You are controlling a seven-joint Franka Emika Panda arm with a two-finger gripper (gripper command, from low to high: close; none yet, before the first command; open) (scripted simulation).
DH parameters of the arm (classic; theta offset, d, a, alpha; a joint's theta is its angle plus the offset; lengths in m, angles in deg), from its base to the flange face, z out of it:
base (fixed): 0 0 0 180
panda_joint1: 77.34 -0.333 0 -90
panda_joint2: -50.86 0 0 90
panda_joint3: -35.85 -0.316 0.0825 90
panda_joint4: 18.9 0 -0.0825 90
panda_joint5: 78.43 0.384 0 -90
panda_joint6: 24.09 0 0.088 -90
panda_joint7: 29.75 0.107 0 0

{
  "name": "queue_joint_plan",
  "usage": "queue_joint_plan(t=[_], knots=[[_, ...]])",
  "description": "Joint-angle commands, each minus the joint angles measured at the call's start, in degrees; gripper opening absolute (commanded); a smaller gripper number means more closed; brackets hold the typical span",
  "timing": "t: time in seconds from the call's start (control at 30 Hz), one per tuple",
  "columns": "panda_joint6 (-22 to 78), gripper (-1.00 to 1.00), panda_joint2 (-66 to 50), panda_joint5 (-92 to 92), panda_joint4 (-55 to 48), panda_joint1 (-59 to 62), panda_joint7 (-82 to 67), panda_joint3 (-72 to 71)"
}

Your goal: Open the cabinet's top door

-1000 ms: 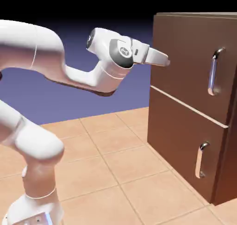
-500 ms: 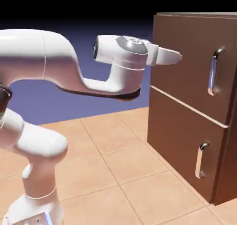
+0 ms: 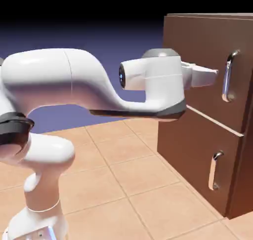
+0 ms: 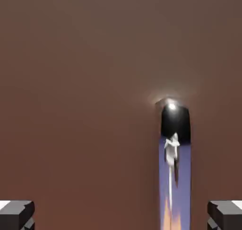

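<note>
Rendered sim: tiled floor (image 3: 123,175), blank backdrop (image 3: 113,41).

cabinet (image 3: 197,130) dark brown wood, top door (image 3: 202,56) same brown, silver bar handle (image 3: 228,76). Arm (image 3: 74,86) glossy white. Floor (image 3: 123,184) tan tiles. Backdrop blue-violet.

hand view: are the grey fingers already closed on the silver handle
No, the grey fingers sit wide apart, with the silver handle unclasped between them.

Tool (image 3: 210,76) apparently just before handle (image 3: 228,76)
</note>
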Motion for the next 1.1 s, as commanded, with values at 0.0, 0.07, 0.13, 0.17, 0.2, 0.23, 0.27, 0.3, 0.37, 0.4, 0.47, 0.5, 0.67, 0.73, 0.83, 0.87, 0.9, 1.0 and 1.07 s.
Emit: queue_joint_plan(t=[0.0,0.07,0.13,0.17,0.2,0.23,0.27,0.3,0.37,0.4,0.47,0.5,0.67,0.73,0.83,0.87,0.9,1.0,1.07], knots=[[0.0,0.00,0.3,-2.5,-0.6,-0.9,1.9,1.0],[0.1,0.00,0.8,-7.5,-1.8,-2.7,5.5,3.0],[0.1,0.00,1.0,-9.3,-2.2,-3.4,6.9,3.7],[0.2,0.00,0.5,-9.4,-3.8,-5.5,6.9,5.2],[0.3,0.00,0.0,-9.5,-5.2,-7.5,6.9,6.4],[0.5,0.00,-0.5,-9.6,-6.8,-9.6,7.0,7.8],[0.6,0.00,-1.0,-9.6,-8.3,-11.6,7.0,9.1],[0.7,0.00,-1.5,-9.7,-10.0,-13.9,7.0,10.6],[0.8,-1.00,-1.6,-9.7,-10.3,-14.3,7.0,10.9],[0.8,-1.00,-1.6,-9.7,-10.3,-14.3,7.0,10.9],[2.6,-1.00,-2.4,-8.6,-7.0,-10.2,7.5,8.1],[3.5,-1.00,-2.8,-8.0,-5.3,-8.1,7.7,6.7],[7.6,-1.00,-3.7,-3.9,2.4,2.3,7.6,-0.9],[9.0,-1.00,-3.8,-2.1,5.3,6.4,7.6,-4.1],[10.9,-1.00,-3.8,0.6,9.3,12.7,7.6,-9.2],[11.5,-1.00,-3.8,1.5,10.6,14.7,7.6,-10.9],[12.0,-1.00,-3.7,2.5,11.9,16.8,7.6,-12.7],[13.4,-1.00,-3.2,5.6,15.6,23.1,7.6,-18.1],[14.2,-1.00,-2.7,7.7,17.9,27.2,7.6,-21.8]])
